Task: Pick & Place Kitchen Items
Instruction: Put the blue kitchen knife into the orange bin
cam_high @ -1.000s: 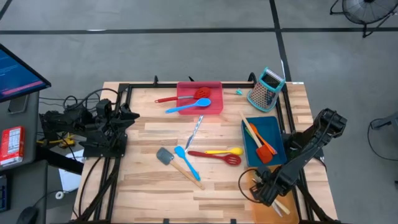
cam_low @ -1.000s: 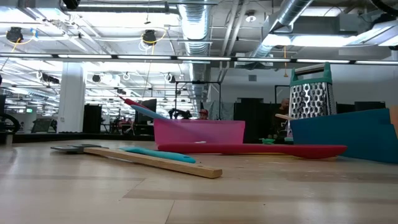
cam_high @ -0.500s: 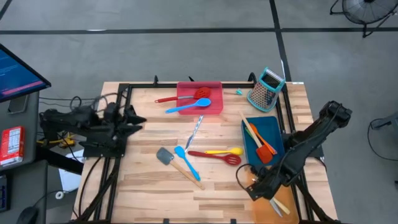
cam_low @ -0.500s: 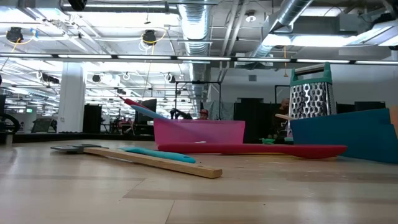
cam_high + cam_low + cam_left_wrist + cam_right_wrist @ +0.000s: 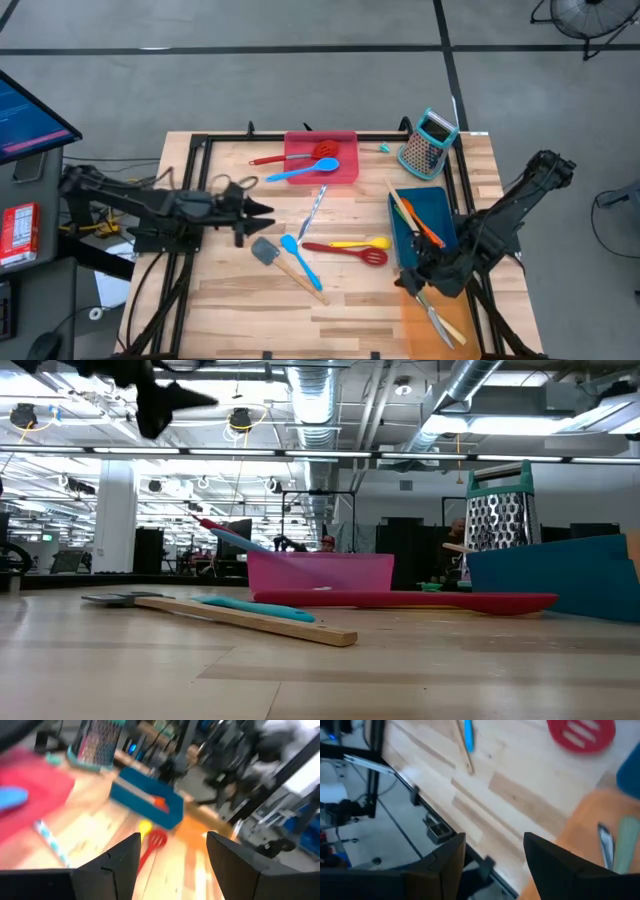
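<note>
Mid-table, the kitchen items (image 5: 330,245) lie scattered: a red slotted turner (image 5: 345,251) and yellow spoon (image 5: 362,242) run left-right with heads pointing right, while the wooden-handled grey spatula (image 5: 285,263) and blue spatula (image 5: 301,260) slant toward the near right. Left gripper (image 5: 268,210) hovers just left of them, fingers spread, holding nothing. Right gripper (image 5: 406,277) sits by the orange tray (image 5: 420,325), also spread and empty.

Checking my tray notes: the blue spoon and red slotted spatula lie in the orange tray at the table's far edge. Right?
Not quite. The high view shows the blue spoon and red slotted spatula in the red tray at the far edge; the orange tray sits at the near right corner.
</note>
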Controlling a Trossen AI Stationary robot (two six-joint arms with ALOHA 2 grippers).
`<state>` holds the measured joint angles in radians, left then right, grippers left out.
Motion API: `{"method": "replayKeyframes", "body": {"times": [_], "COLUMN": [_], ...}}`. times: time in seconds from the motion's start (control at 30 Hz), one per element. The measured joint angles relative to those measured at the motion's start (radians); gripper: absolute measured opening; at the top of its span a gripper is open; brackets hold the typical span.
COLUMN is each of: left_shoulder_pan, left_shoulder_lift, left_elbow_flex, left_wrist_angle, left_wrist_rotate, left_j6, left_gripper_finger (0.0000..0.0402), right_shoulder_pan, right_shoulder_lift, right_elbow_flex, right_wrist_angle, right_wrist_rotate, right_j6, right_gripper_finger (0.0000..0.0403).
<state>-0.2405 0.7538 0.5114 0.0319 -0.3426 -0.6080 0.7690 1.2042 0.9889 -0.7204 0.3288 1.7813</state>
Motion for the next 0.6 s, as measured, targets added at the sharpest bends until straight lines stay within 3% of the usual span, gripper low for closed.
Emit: {"method": "replayKeyframes", "body": {"times": [0.37,0.6], "left_shoulder_pan": [0.028,0.040], "left_shoulder_lift": [0.301,0.409], "left_elbow_flex": [0.000,0.000], "left_wrist_angle": [-0.009,-0.010], "left_wrist_rotate": [-0.003,0.009], "left_j6": [-0.056,-0.110], "left_gripper_finger": [0.0202,0.0202], "right_shoulder_pan": [-0.113,-0.179], "right_shoulder_lift": [-0.014,-0.014], "right_elbow_flex": [0.000,0.000], "right_wrist_angle": [0.007,0.060], "right_wrist_rotate": [0.005,-0.021], "right_j6": [-0.152,-0.182], "right_gripper_finger": [0.0192,0.0191]}}
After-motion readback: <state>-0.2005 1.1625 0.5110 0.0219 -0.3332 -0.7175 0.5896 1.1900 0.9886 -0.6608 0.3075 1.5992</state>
